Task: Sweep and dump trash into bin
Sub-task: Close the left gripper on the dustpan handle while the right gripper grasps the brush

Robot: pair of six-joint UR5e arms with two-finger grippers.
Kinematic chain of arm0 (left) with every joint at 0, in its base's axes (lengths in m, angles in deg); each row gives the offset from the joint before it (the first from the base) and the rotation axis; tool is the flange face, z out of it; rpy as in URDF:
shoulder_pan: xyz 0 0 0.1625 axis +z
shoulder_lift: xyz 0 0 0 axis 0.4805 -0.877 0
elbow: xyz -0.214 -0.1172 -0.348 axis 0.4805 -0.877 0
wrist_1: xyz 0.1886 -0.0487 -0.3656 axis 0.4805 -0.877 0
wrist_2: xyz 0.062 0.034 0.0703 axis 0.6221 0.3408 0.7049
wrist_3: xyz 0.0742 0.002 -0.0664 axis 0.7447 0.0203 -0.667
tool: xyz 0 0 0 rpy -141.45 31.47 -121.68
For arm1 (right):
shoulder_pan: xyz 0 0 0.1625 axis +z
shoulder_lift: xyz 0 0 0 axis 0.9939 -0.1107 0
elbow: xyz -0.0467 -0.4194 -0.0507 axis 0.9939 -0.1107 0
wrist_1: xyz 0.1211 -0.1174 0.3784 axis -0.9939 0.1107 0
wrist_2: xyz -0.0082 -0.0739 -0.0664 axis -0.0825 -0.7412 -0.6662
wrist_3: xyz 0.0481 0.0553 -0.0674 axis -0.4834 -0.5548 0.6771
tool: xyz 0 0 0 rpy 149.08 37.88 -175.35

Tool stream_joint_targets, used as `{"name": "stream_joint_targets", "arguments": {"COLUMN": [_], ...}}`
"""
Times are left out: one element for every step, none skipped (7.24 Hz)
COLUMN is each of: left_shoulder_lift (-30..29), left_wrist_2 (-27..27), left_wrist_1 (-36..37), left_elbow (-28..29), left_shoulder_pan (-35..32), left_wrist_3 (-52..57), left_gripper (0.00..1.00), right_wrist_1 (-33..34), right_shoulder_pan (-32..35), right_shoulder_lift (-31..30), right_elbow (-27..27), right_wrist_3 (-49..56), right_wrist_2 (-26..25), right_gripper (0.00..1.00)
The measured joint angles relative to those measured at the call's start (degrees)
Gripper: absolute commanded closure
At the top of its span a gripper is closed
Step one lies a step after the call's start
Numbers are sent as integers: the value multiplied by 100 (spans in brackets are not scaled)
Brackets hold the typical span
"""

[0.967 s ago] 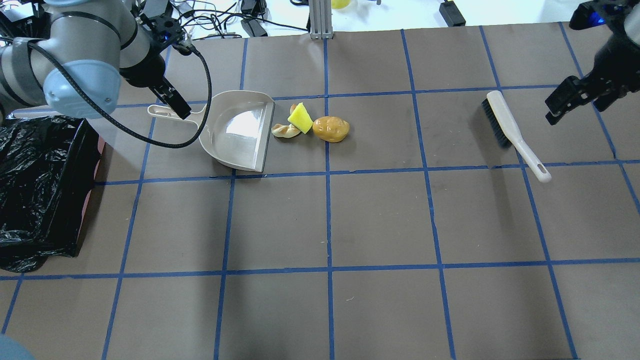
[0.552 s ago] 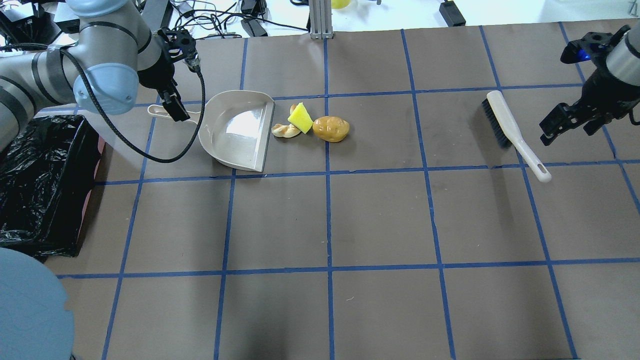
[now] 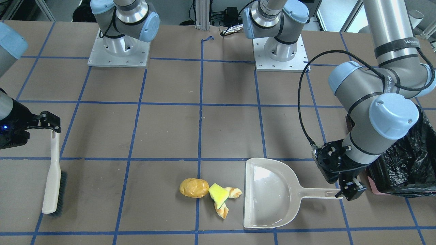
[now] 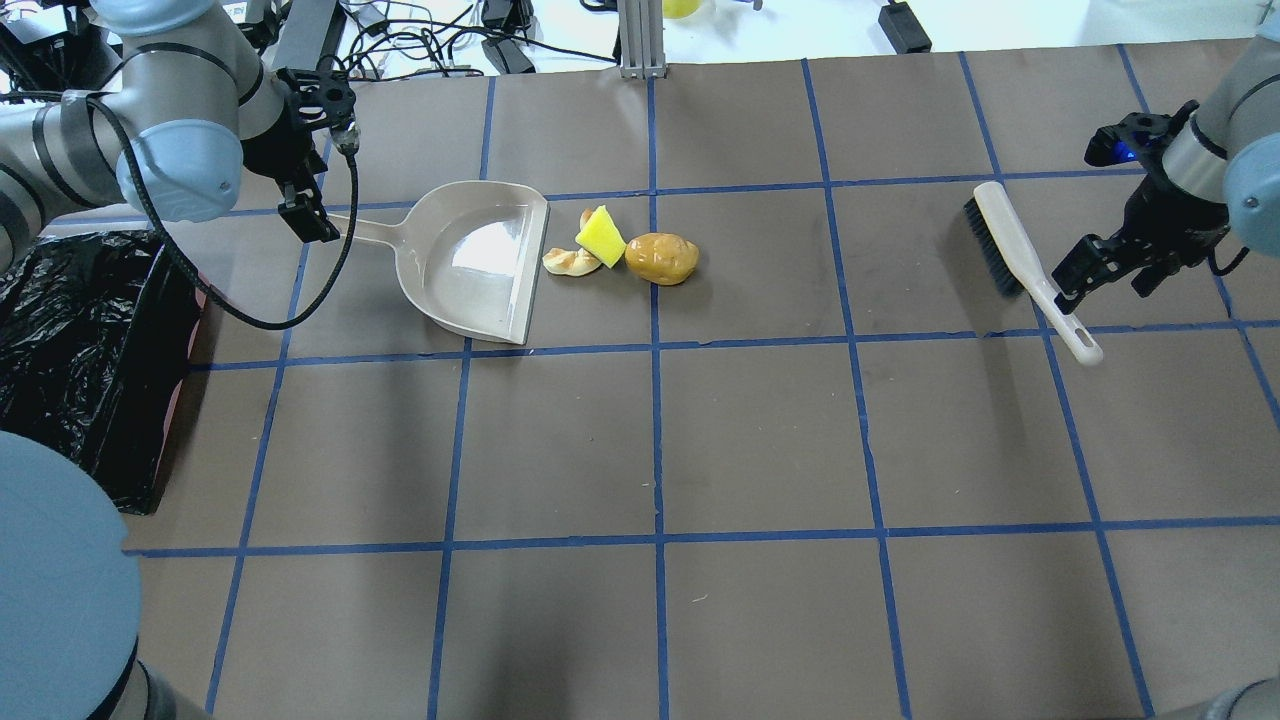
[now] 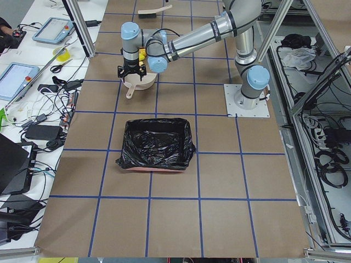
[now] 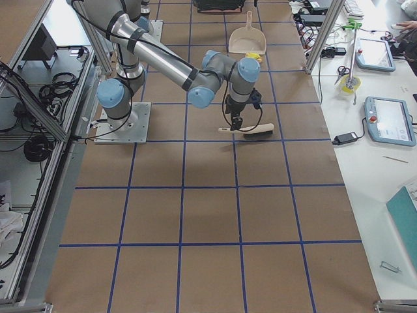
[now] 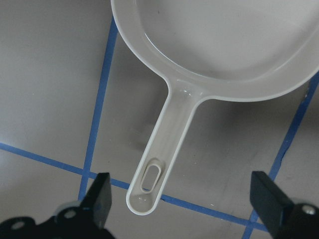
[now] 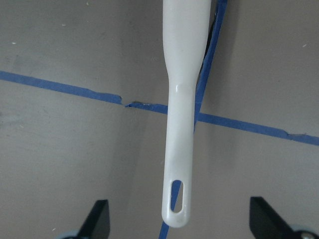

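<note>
The trash lies together on the table: a golden-brown potato-shaped lump point(image 4: 661, 258) point(image 3: 194, 188), a yellow-green wedge point(image 4: 600, 237) point(image 3: 218, 194) and tan curled bread pieces point(image 4: 571, 262) point(image 3: 235, 193). They sit just off the lip of a beige dustpan point(image 4: 480, 262) point(image 3: 269, 194) point(image 7: 214, 50). My left gripper point(image 4: 310, 215) point(image 3: 347, 194) point(image 7: 184, 196) is open, its fingers well above the end of the dustpan handle. My right gripper point(image 4: 1075, 275) point(image 3: 51, 124) point(image 8: 182, 219) is open over the thin handle end of a white brush point(image 4: 1010, 245) point(image 3: 52, 180) point(image 8: 182, 99). The black-lined bin point(image 4: 70, 370) point(image 3: 408, 163) point(image 5: 156, 145) stands at the left table edge.
An aluminium post point(image 4: 640, 40) and cables sit beyond the table's far edge. The left arm's elbow point(image 4: 50, 580) fills the overhead view's lower left corner, beside the bin. Both arm bases point(image 3: 119, 47) stand on the robot's side of the table.
My left gripper has moved left along the dustpan handle to its end. My right gripper has come down, over the brush handle. Trash, dustpan and brush have not moved.
</note>
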Motion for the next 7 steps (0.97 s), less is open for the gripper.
{"name": "stream_joint_targets", "arguments": {"left_shoulder_lift": [-24,-69,-140,-249,-406,-573,-724], "left_wrist_2": [-13,-23,-38,-80,-136,-162,-155], "left_wrist_1": [1,13,27,30,9,-27,-49], "left_elbow": [25,52,102,214,366,468,510], "left_shoulder_pan": [11,17,21,23,24,25,25], "left_wrist_3": [109,305,556,793,992,1228,1456], "left_gripper": [0,0,0,1,3,4,4], "right_wrist_1": [188,287,325,336,337,331,315], "right_shoulder_pan": [4,14,27,38,46,49,51], "right_shoulder_lift": [201,356,460,522,561,593,610], "right_elbow": [-1,-2,-3,-4,-2,-1,3], "right_wrist_3": [-10,-17,-28,-55,-88,-107,-124], "right_wrist_2": [-3,-3,-22,-79,-153,-194,-210], "right_gripper": [0,0,0,5,7,11,18]}}
